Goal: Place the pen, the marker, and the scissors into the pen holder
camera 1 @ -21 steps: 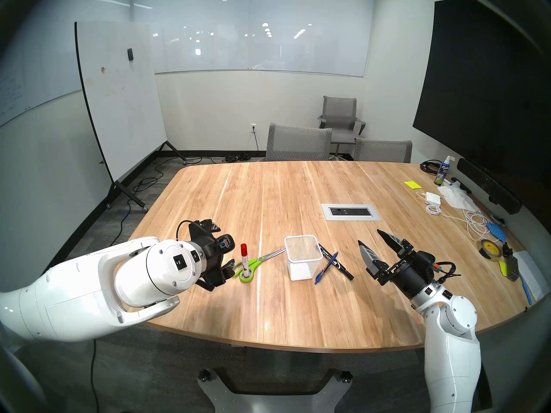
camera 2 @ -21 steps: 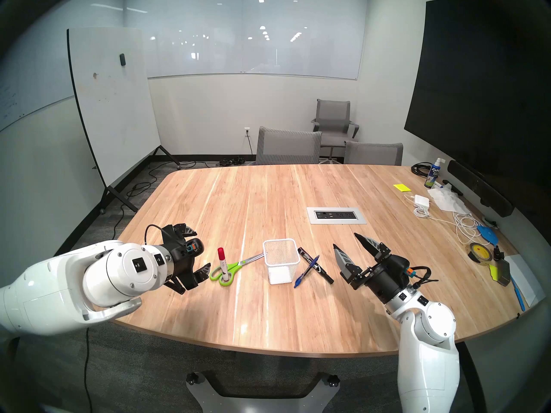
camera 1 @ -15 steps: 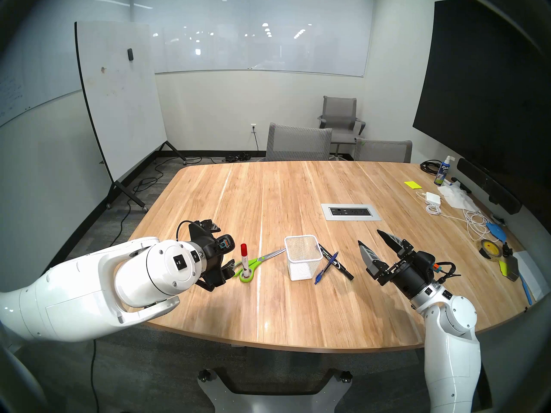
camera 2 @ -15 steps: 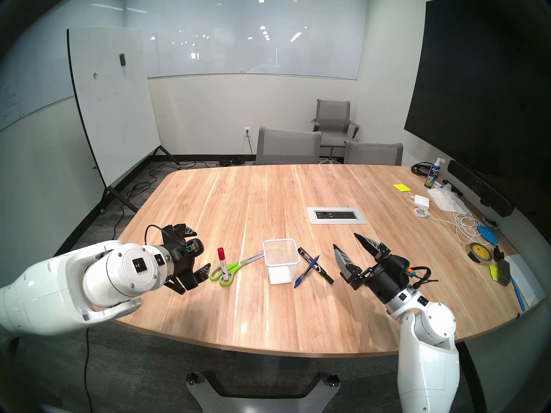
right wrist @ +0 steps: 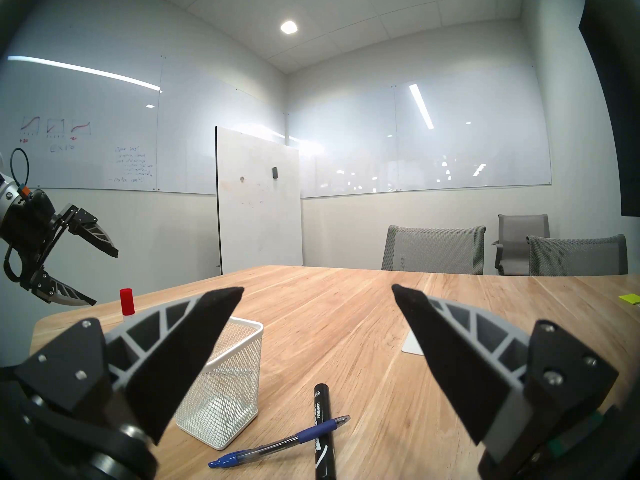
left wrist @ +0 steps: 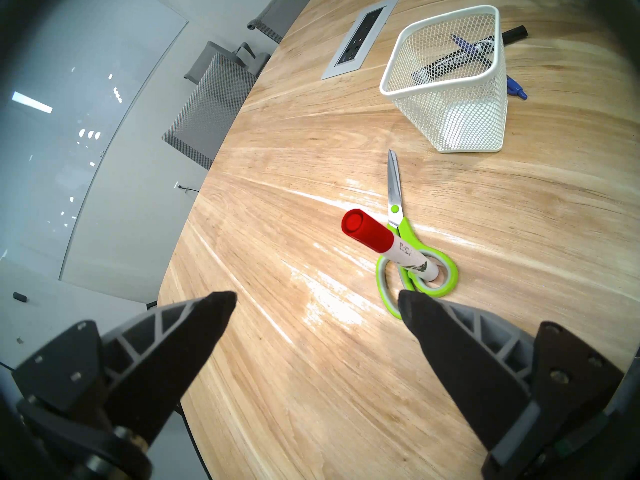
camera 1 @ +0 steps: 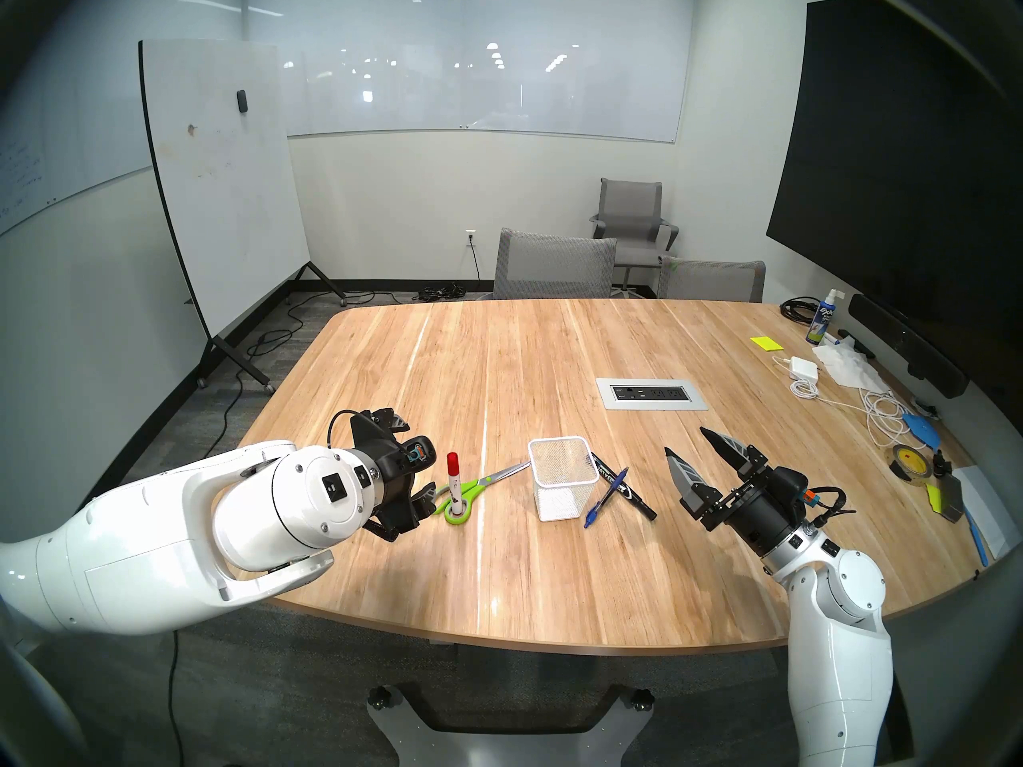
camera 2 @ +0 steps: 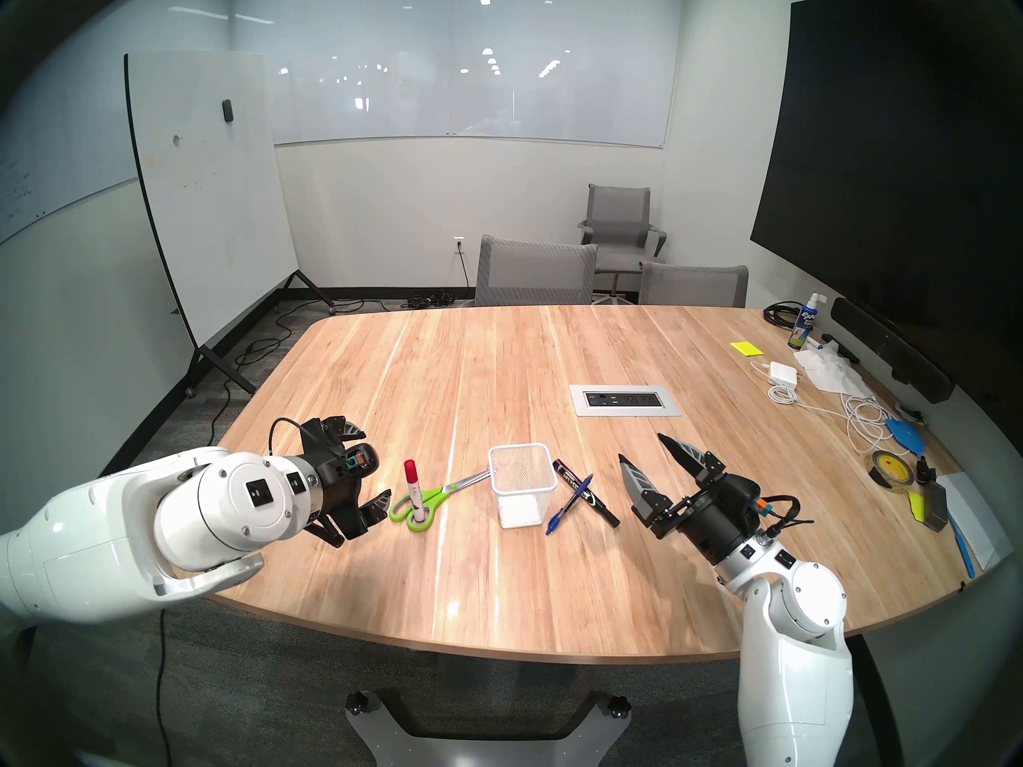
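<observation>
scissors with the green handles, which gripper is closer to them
Left. The left gripper hangs open right beside the scissors handle loops; the right gripper is open beyond the pen holder.

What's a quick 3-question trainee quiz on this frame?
1. True or false: the pen holder already holds the scissors.
2. Which lies across the black marker? A) the blue pen B) the scissors C) a cable
3. Fill in: the red-capped marker stands upright inside a scissors handle ____.

Key: 1 false, the holder is empty and the scissors lie on the table; 2 A; 3 loop. Both the left hand and the right hand are open.
</observation>
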Robot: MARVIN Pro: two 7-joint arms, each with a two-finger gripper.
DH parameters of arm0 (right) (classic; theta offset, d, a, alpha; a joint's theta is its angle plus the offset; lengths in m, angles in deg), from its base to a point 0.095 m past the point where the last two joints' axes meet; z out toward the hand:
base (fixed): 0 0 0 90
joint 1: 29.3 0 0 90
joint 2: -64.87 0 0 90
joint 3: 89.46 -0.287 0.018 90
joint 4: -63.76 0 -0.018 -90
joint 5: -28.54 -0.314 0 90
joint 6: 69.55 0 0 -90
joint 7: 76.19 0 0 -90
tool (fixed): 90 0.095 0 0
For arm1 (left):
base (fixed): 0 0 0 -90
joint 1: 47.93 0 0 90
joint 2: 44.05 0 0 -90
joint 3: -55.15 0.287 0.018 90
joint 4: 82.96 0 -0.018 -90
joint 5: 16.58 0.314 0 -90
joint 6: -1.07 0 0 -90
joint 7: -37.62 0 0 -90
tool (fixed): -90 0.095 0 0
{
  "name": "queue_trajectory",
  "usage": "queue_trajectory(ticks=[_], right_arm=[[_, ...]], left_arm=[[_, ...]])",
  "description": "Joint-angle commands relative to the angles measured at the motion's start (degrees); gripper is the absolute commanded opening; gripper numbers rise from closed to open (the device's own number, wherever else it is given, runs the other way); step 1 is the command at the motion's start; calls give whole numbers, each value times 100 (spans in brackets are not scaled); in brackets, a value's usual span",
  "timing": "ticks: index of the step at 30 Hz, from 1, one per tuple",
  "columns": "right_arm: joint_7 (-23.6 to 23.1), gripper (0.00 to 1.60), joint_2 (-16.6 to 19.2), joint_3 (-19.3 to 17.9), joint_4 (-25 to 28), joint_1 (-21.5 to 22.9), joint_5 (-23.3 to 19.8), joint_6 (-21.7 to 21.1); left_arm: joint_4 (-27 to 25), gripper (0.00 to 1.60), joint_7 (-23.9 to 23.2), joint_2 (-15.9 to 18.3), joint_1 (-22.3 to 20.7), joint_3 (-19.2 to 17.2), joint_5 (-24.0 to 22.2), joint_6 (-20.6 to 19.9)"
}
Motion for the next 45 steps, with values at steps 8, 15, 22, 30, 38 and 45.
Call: queue_trajectory(ticks=[8,15,22,30,38,45], right_arm=[[-6,160,-10,-2,92,30,-13,-6],[-11,160,-15,-6,92,33,-9,-8],[-16,160,-20,-10,92,35,-5,-9],[-21,160,-24,-13,91,37,-1,-10],[-25,160,-28,-16,91,39,2,-11],[-28,160,-32,-19,91,40,5,-12]], left_arm=[[-31,160,16,9,-31,-53,-17,3],[-31,160,17,9,-32,-53,-17,3],[-41,160,24,74,19,-96,-109,63],[-22,160,-1,278,43,-155,-307,156],[-19,160,50,439,90,-210,-514,155],[-22,160,76,454,76,-193,-552,167]])
